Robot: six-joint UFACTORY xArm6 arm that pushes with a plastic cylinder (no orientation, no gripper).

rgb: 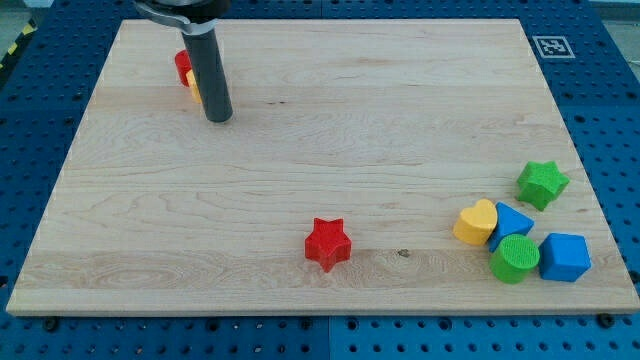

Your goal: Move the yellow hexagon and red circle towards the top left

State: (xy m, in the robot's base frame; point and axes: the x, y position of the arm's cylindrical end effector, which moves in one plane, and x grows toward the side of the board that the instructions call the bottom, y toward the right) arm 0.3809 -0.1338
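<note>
My tip rests on the wooden board near the view's top left. Just left of the rod, partly hidden behind it, sit the red circle and the yellow hexagon; only slivers of each show. The yellow hexagon lies right beside the rod, just below the red circle. The tip is a little below and to the right of both blocks.
A red star lies at bottom centre. At the bottom right are a yellow heart, a blue block, a green cylinder, a blue block and a green star.
</note>
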